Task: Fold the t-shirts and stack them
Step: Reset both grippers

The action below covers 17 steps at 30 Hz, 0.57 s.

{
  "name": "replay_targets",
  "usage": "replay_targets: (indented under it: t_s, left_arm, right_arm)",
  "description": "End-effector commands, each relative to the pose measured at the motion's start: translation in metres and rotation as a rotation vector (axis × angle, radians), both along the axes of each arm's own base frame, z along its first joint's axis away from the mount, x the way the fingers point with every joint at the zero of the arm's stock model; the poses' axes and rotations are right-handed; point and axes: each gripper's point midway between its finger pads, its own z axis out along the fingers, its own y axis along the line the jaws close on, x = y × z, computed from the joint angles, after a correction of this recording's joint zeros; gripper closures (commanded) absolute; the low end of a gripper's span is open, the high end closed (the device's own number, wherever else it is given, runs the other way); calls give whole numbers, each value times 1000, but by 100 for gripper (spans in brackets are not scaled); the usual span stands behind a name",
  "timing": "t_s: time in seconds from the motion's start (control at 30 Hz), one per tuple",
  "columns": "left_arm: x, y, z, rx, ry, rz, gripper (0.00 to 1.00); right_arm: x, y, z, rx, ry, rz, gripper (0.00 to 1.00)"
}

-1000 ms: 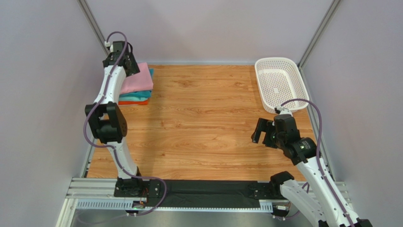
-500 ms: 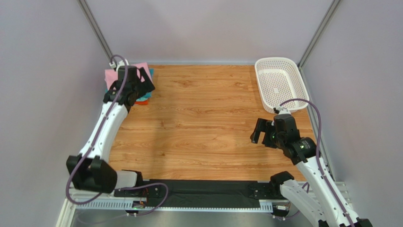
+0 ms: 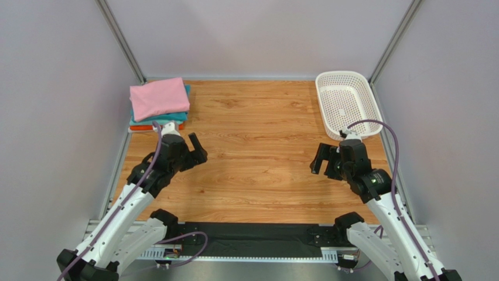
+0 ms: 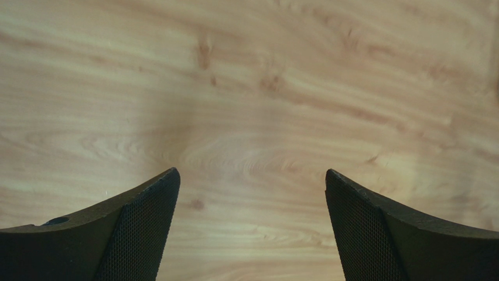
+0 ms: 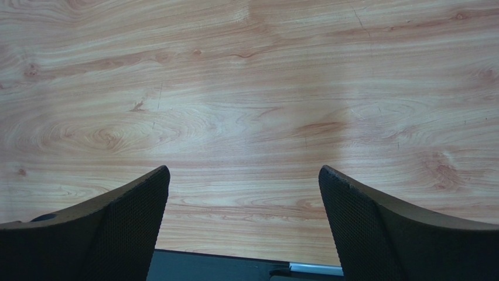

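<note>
Left tool [image 4: 252,175] spread wide, empty, right tool [image 5: 243,170] likewise, stacked t-shirts [image 3: 159,102] beyond left tool, pink topmost, apparently teal beneath

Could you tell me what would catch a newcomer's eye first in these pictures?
A stack of folded tees, pink on top, sits in the table's far-left corner. A white basket lies at the far right. The left claw and right claw hang open above the wood.
</note>
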Motion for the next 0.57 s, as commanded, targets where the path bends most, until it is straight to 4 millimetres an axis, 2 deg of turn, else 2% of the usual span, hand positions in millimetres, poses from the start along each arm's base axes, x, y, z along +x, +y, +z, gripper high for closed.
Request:
replay_targets:
  t_s: [0.0,0.03,0.1,0.33,0.53]
  left_arm:
    - [-32,-9,-35,-17,113,-30,0]
    - [-39,-9,-44,-17,133,-37,0]
    - [-44,-6,-50,-15,139,-28,0]
    - [-47,6,-48,50,113,-36,0]
    - [-48,12,-52,71,112,-18,0]
  right_arm:
    - [16,-1,20,12,-92,-36,0]
    - [17,-1,19,14,-93,-37,0]
    - [17,0,14,18,-92,-39,0]
    - [15,-1,-1,39,-97,-53,0]
    - [15,0,5,52,-139,-51,0]
